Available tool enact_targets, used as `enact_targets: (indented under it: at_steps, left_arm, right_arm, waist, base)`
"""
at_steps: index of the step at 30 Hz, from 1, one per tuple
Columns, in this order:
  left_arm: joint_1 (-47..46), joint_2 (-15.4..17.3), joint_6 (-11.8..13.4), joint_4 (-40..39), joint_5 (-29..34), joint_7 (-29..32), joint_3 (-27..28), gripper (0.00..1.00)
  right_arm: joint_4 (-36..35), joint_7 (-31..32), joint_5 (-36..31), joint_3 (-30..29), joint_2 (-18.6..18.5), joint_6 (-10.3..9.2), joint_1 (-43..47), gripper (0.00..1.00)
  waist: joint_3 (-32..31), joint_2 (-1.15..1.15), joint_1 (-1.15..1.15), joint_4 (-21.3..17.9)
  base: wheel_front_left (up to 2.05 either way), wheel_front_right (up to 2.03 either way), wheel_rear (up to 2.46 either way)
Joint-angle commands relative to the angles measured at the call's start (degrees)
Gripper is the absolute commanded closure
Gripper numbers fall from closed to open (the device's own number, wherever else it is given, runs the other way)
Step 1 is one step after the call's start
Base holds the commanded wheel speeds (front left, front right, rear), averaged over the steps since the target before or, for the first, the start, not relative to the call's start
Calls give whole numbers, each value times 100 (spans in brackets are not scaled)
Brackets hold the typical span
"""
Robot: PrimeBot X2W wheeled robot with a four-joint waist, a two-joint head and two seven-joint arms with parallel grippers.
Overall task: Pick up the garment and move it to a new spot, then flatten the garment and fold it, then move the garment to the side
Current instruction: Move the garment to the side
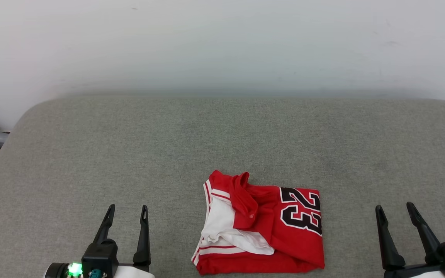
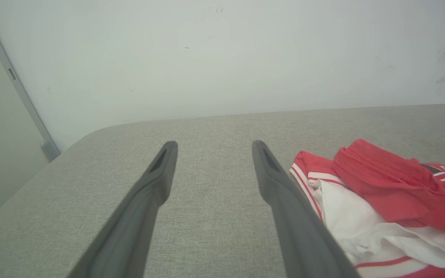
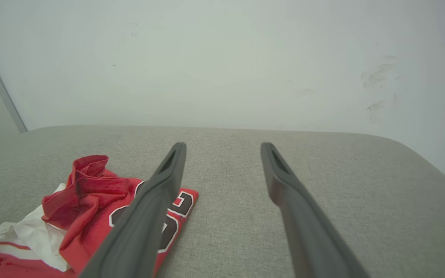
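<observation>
Apparently pickup is pending: the garment [image 1: 261, 224] lies bunched at six o'clock. Left gripper [image 1: 128, 207] and right gripper [image 1: 394, 206] gape empty; next, reach inward.

**Left gripper** [image 1: 127, 211]: two long, tapering matte-black fingers [image 1: 143, 235], each with a recessed slot near the tip. They rise from a black block [image 1: 99, 255] with a glowing green light [image 1: 75, 269], a teal connector [image 1: 95, 273] and white casing [image 1: 133, 272]. **Right gripper** [image 1: 395, 208]: matching black fingers.

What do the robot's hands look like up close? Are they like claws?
The left end effector and right end effector each have two long, slim, dark grey fingers tapering to slotted tips, set on a black block. A green light glows beside the left one.
</observation>
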Motion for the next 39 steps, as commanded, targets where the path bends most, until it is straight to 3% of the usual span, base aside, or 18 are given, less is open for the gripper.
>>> enact_targets:
  at_steps: [1, 9, 14, 21, 24, 28, 33, 39]
  left_arm:
    - [43, 16, -4, -1, 16, -13, 3, 0]
    - [-19, 0, -22, 29, 32, -13, -13, 0]
    - [-142, -15, -47, 38, 52, -13, -52, 0]
    - [-319, -37, -61, 54, 57, -13, -96, 0]
    - [-381, -49, -68, 58, 56, -13, -110, 0]
    - [-489, -77, -78, 54, 59, -13, -154, 0]
    - [-770, -140, -115, 63, 70, -13, -285, 0]
    - [-1003, -172, -124, 98, 63, -13, -397, 0]
  right_arm:
    - [5, -7, -21, -13, 29, -5, 72, 0]
    - [-74, 100, 143, -232, -236, -5, -406, 0]
    - [-219, 586, 571, -308, -809, -5, -1134, 0]
    - [-239, 2777, 2035, 453, -1887, -5, -2008, 0]
    - [-64, 3828, 2753, 732, -2094, -5, -2228, 0]
    - [279, 5045, 3527, 1033, -2165, -5, -2341, 0]
    - [772, 5943, 4092, 1431, -2016, -5, -2413, 0]
    - [1196, 5888, 4188, 1748, -1847, -5, -2570, 0]
  waist:
    - [-1, 0, 0, 0]
    - [30, 0, 0, 25]
    - [128, 0, 0, 99]
    - [325, 0, 0, 213]
    - [416, 0, 0, 261]
    - [578, 0, 0, 330]
    - [953, 0, 0, 539]
    - [1260, 0, 0, 712]
  base:
    - [0, 0, 0]
    - [0, 0, 0]
    - [0, 0, 0]
    - [0, 0, 0]
    - [0, 0, 0]
    - [0, 0, 0]
    - [0, 0, 0]
    - [0, 0, 0]
